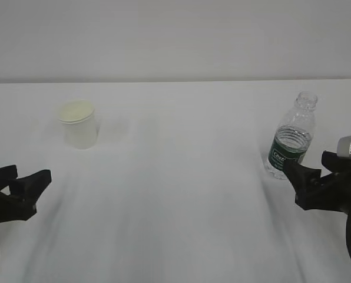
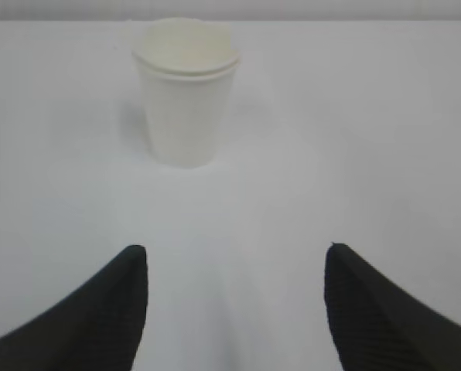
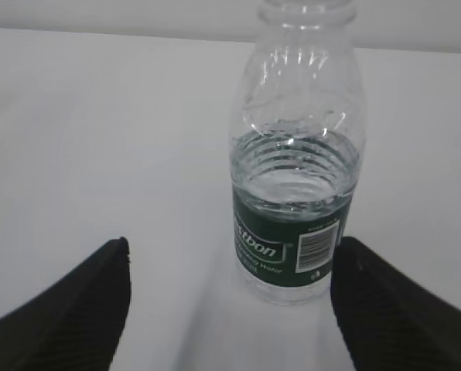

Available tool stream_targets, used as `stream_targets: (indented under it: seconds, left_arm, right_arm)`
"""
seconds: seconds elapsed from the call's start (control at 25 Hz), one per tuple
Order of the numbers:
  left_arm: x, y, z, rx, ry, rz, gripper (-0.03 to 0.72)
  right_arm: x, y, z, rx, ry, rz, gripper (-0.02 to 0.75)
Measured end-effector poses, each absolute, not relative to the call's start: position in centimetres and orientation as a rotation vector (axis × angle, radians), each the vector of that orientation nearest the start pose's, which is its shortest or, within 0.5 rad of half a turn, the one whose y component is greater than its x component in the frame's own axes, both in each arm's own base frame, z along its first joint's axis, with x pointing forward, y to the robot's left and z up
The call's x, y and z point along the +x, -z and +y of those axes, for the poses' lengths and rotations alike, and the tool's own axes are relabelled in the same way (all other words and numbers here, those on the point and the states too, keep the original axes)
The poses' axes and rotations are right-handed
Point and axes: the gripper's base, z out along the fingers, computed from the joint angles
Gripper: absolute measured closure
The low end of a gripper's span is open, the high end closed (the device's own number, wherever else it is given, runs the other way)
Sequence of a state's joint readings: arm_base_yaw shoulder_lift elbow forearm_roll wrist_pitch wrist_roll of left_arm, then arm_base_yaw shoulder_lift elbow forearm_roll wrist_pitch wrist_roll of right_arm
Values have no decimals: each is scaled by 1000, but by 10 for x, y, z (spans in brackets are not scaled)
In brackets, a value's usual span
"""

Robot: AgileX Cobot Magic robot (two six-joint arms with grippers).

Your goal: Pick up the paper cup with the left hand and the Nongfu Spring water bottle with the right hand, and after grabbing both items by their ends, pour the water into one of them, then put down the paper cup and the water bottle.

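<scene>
The paper cup (image 1: 78,124) stands upright at the back left of the table, white with a cream inside. In the left wrist view the paper cup (image 2: 186,93) is well ahead of my left gripper (image 2: 236,251), which is open and empty. In the exterior view that left gripper (image 1: 31,175) is low at the left edge. The C'estbon water bottle (image 1: 290,138) stands upright at the right, uncapped and partly filled. My right gripper (image 1: 306,160) is open right in front of it. Seen from the right wrist, the bottle (image 3: 296,185) stands close to the right finger (image 3: 385,309) of my open right gripper (image 3: 232,246).
The white tabletop (image 1: 181,194) runs back to a pale wall (image 1: 175,35). A wide stretch of bare table separates the cup from the bottle.
</scene>
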State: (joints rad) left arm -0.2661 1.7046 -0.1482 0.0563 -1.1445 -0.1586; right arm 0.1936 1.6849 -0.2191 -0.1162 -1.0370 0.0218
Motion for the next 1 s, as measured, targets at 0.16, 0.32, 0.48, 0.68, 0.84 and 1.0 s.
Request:
stream_targets:
  seconds: [0.16,0.32,0.48,0.68,0.84,1.0]
  left_arm:
    - [212,-127,-63,158,326,1862,174]
    - [215,-128,-63,159,325,1852,174]
    - [217,-118,-64,164,319,1891,174]
    - [230,-98,-70,200,331,1950,174]
    - [237,-98,-73,207,337,1937,174]
    - [244,-101,-74,198,334,1914,174]
  right_arm:
    - [221,-119,52,-280,-199,1910,128]
    - [224,-119,50,-242,-184,1895,128]
    - [224,-120,48,-222,-168,1888,128]
    - [225,-120,47,-219,-150,1886,128]
    - [225,-120,46,-217,-144,1883,128]
    - [225,-113,46,-217,-142,1906,128]
